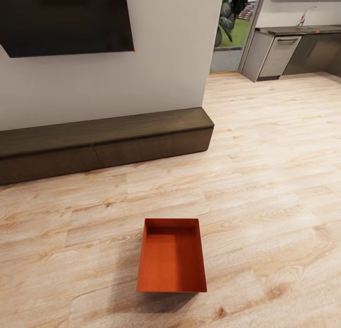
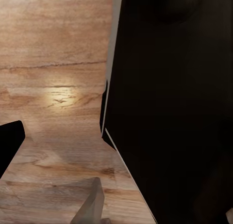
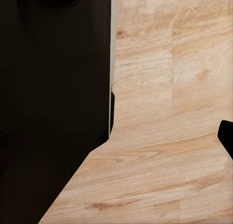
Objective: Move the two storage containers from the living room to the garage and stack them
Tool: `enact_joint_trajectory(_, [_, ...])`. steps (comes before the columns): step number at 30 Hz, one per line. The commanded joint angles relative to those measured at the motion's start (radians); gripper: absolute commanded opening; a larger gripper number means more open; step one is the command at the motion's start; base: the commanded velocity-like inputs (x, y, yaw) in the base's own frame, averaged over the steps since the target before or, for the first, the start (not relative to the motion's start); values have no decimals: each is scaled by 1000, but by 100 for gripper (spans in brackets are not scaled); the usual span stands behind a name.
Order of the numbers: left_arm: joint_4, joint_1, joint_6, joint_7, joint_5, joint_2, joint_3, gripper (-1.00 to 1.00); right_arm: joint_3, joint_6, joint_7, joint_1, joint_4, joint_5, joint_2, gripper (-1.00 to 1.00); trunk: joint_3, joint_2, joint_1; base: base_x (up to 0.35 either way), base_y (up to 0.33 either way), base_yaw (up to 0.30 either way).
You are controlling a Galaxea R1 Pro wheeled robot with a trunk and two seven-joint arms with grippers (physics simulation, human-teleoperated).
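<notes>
One orange-red storage container (image 1: pixel 171 260) sits upright and empty on the light wood-plank floor (image 1: pixel 265 186) of the living room, in the lower middle of the head view, well apart from the long low dark-brown cabinet (image 1: pixel 104 141) that runs along the white wall (image 1: pixel 166 48). A big black TV screen (image 1: pixel 66 17) hangs above the cabinet. Farther off to the right stand grey kitchen units (image 1: pixel 279 53) and a leafy plant (image 1: pixel 232 8). Both wrist views look down at plank flooring beside a large dark part of the robot's body (image 2: pixel 170 112); how far either arm's jaws stand open cannot be told, and nothing is seen held in them.
</notes>
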Motion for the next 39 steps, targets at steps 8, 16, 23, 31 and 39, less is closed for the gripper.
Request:
enact_joint_trajectory(8, [0, 0, -4, 2, 6, -1, -8, 100, 9, -5, -1, -1, 3, -10, 0, 100, -1, 0, 0, 0, -12, 0])
enact_joint_trajectory(16, [-14, -1, -2, 10, 0, 9, -7, 100, 11, 9, -5, -1, -6, -6, -3, 100, -1, 0, 0, 0, 0, 0])
enact_joint_trajectory(23, [-260, -7, 146, 1, 12, 169, 0, 100, 5, 112, -18, -65, -99, -12, -55, 100, -1, 0, 0, 0, 0, 0])
enact_joint_trajectory(31, [-363, -30, 324, 7, 64, 207, 8, 100, -3, 166, -22, -279, -121, -19, -109, 100, -1, 0, 0, 0, 0, 0])
enact_joint_trajectory(39, [-343, -204, 401, 14, 67, 175, 9, 100, -4, 172, -23, -436, -122, -39, -88, 100, -1, 0, 0, 0, 0, 0])
